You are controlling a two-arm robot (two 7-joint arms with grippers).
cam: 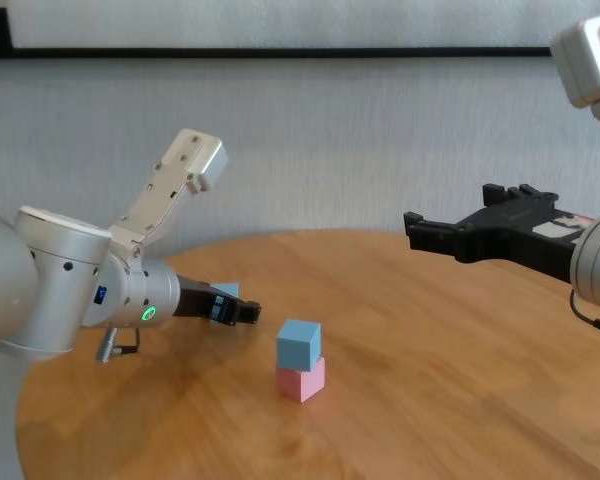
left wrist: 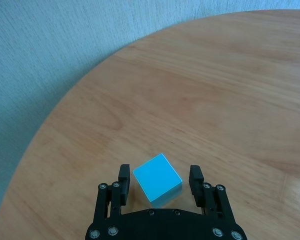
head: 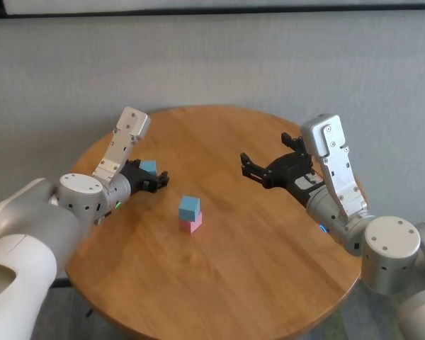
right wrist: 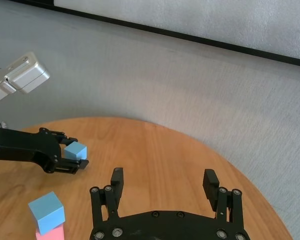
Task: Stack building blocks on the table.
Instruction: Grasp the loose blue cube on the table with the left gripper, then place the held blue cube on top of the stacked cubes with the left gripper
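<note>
A light blue building block (head: 149, 168) (left wrist: 157, 178) rests on the table (head: 269, 283) at the left. My left gripper (head: 154, 174) (left wrist: 160, 175) is low over the table, open, with one finger on each side of this block and small gaps showing. In the middle of the table a second light blue block (head: 189, 206) (cam: 298, 344) sits on top of a pink block (head: 191, 224) (cam: 302, 379). My right gripper (head: 265, 154) (right wrist: 163, 176) hovers open and empty above the table's right side, pointing toward the back left, past the stack.
The round table's edge (left wrist: 90, 75) curves close behind the left block, with the grey wall beyond. A grey wall (cam: 380, 130) stands behind the table. Bare wood lies between the stack and the near edge.
</note>
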